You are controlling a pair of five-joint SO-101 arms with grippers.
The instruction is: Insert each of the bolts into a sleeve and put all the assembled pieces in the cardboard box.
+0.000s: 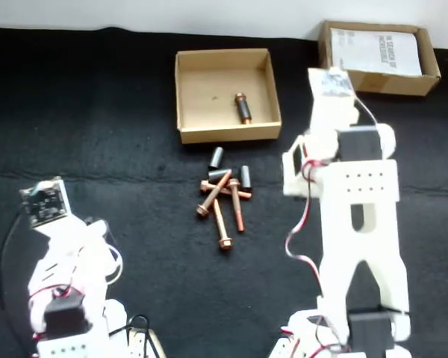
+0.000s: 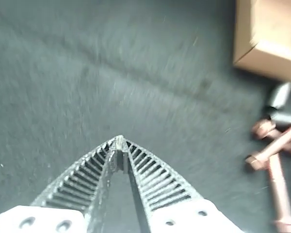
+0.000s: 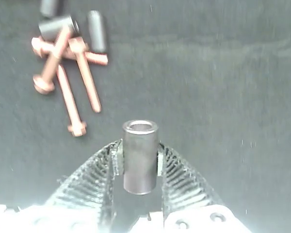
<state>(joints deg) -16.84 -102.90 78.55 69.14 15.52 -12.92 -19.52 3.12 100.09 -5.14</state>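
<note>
The right hand [image 3: 139, 154] grips an upright sleeve [image 3: 140, 170]. The left hand [image 2: 120, 144] is pinched together and empty, well apart from the cardboard box [image 1: 224, 133]. Loose bolts [image 1: 220, 216] lie near that box.

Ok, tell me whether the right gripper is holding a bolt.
No, the right gripper is shut on a dark hollow sleeve, while the copper bolts lie loose on the black table.

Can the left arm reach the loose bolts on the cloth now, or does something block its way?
Probably yes. The left pincer is shut and empty above the black cloth, and nothing lies between it and the bolts. It would have to open first.
</note>
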